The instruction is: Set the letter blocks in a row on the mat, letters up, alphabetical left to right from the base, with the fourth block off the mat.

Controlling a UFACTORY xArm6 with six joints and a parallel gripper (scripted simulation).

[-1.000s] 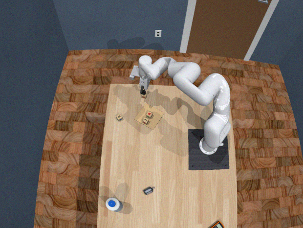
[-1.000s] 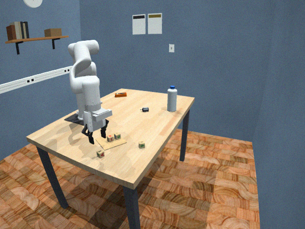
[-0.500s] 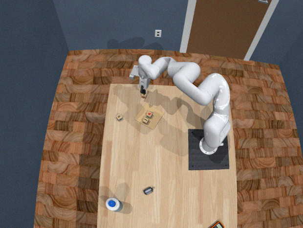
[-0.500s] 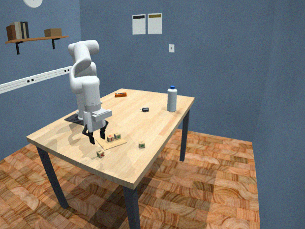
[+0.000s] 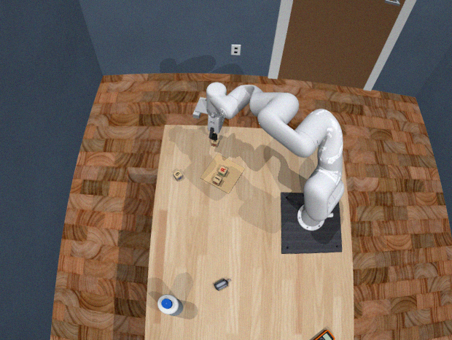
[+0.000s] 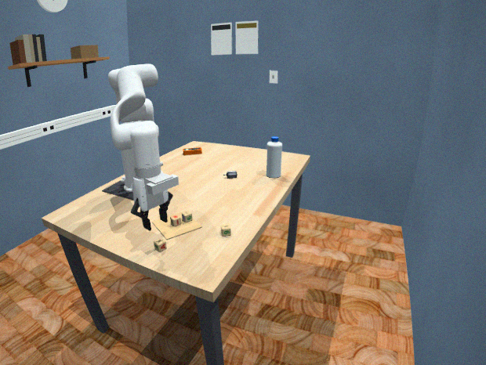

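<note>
A tan mat (image 5: 218, 160) (image 6: 172, 232) lies on the table's far half. On it stand a block with a red R (image 5: 222, 170) (image 6: 175, 220) and a block with a dark I (image 5: 217, 179) (image 6: 186, 216), side by side. A block with a green G (image 5: 178, 175) (image 6: 226, 230) sits off the mat to the left in the overhead view. A fourth block with a red mark (image 5: 215, 144) (image 6: 159, 245) sits off the mat near the table's far edge. My gripper (image 5: 213, 137) (image 6: 154, 221) hangs right above this block, pointing down, fingers partly spread with nothing between them.
A white bottle with a blue cap (image 5: 167, 303) (image 6: 273, 158), a small dark object (image 5: 221, 283) (image 6: 231, 174) and an orange device (image 5: 323, 335) (image 6: 192, 150) lie at the table's other end. The arm stands on a black base plate (image 5: 291, 237).
</note>
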